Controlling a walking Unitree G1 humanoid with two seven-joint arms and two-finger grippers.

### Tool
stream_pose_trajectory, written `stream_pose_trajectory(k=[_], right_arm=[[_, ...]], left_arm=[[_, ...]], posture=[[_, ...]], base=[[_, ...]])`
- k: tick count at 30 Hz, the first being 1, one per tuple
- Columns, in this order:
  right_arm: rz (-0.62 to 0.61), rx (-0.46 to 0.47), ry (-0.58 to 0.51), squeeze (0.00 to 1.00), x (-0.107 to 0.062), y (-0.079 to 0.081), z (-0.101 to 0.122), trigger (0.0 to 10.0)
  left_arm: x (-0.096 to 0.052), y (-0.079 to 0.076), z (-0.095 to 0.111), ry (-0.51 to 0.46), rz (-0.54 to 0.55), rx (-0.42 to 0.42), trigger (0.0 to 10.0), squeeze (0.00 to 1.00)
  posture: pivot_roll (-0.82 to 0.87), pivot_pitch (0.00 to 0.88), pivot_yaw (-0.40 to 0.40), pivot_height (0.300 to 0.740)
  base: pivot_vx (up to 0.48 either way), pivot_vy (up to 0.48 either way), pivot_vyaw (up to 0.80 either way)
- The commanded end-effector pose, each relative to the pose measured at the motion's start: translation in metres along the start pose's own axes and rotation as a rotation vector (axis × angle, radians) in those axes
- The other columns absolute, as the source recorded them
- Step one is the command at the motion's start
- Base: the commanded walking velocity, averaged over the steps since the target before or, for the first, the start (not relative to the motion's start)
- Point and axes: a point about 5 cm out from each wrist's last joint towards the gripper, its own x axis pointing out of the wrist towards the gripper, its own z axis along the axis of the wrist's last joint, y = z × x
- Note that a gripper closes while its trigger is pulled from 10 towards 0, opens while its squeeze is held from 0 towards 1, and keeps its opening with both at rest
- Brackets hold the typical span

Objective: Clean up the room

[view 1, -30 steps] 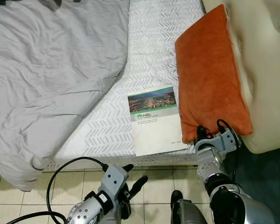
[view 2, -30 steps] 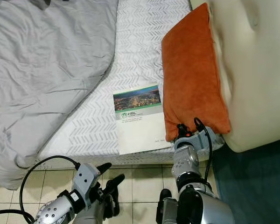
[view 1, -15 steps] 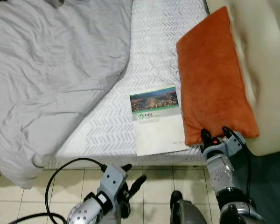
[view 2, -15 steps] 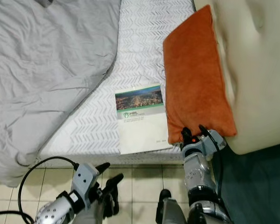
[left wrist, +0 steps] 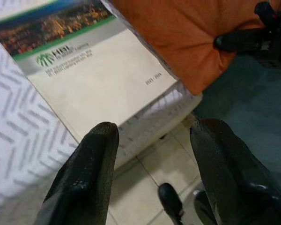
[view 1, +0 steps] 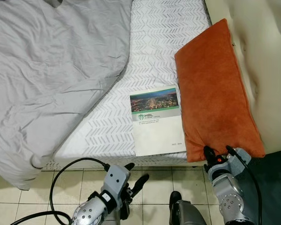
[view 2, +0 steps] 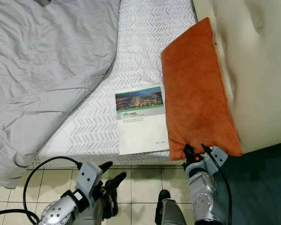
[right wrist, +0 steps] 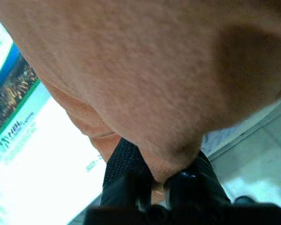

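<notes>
Orange pillow [view 1: 214, 96] runs lengthwise from upper right of frame down to bed edge [view 1: 107, 161], its near corner pinched between closed fingers of right gripper [view 1: 218, 155] at lower right; left gripper [view 1: 136, 174], fingers apart, hangs lower left.

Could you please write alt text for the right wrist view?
The right gripper pinches a corner of the orange pillow between its black fingers. Beside it, a white booklet with a city photo lies on the bed.
</notes>
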Motion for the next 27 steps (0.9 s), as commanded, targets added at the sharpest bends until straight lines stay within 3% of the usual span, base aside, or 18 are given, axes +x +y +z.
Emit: stream_pose_trajectory(k=[1, 2, 9, 10, 12, 14, 20, 22, 27], right_arm=[[-0.085, -0.048, 0.03, 0.27, -0.006, -0.022, -0.007, 10.0], [-0.064, -0.066, 0.015, 1.0, -0.004, -0.018, -0.003, 10.0], [0.001, -0.237, -0.063, 1.0, -0.004, -0.002, 0.005, 10.0], [0.009, -0.344, -0.102, 1.0, -0.011, -0.001, 0.005, 10.0], [0.01, -0.368, -0.097, 1.0, -0.012, -0.003, 0.002, 10.0], [-0.017, -0.433, -0.082, 1.0, -0.023, -0.011, -0.009, 10.0], [-0.036, -0.5, -0.081, 1.0, -0.034, -0.017, -0.015, 10.0], [0.007, -0.513, -0.095, 1.0, -0.039, -0.015, -0.016, 10.0], [0.0, -0.526, -0.113, 1.0, -0.037, -0.02, -0.014, 10.0]], left_arm=[[-0.005, -0.005, -0.014, 0.057, 0.001, 0.003, 10.0, 0.0], [-0.005, -0.005, -0.014, 0.057, 0.002, 0.012, 10.0, 0.0], [-0.004, -0.002, -0.015, 0.06, 0.017, 0.046, 10.0, 0.0], [-0.002, 0.001, -0.016, 0.069, 0.034, 0.07, 10.0, 0.0], [-0.001, 0.002, -0.018, 0.076, 0.038, 0.078, 10.0, 0.0], [0.004, 0.009, -0.022, 0.091, 0.057, 0.076, 10.0, 0.0], [0.013, 0.018, -0.021, 0.076, 0.07, 0.107, 10.0, 0.0], [0.022, 0.027, -0.02, 0.061, 0.096, 0.117, 10.0, 0.0], [0.035, 0.036, -0.02, 0.055, 0.127, 0.103, 10.0, 0.0]], posture=[[0.04, 0.48, 0.015, 0.74], [0.04, 0.479, 0.012, 0.74], [0.04, 0.457, 0.0, 0.74], [0.04, 0.434, -0.009, 0.74], [0.04, 0.42, -0.011, 0.74], [0.02, 0.336, -0.026, 0.74], [-0.02, 0.225, -0.047, 0.74], [-0.04, 0.134, -0.056, 0.74], [-0.06, 0.019, -0.053, 0.74]], base=[[0.0, 0.0, 0.0], [0.0, 0.0, 0.0], [0.0, 0.0, 0.0], [0.0, 0.0, 0.0], [0.0, 0.0, 0.0], [0.0, 0.0, 0.0], [0.0, 0.0, 0.0], [0.0, 0.0, 0.0], [0.0, 0.0, 0.0]])
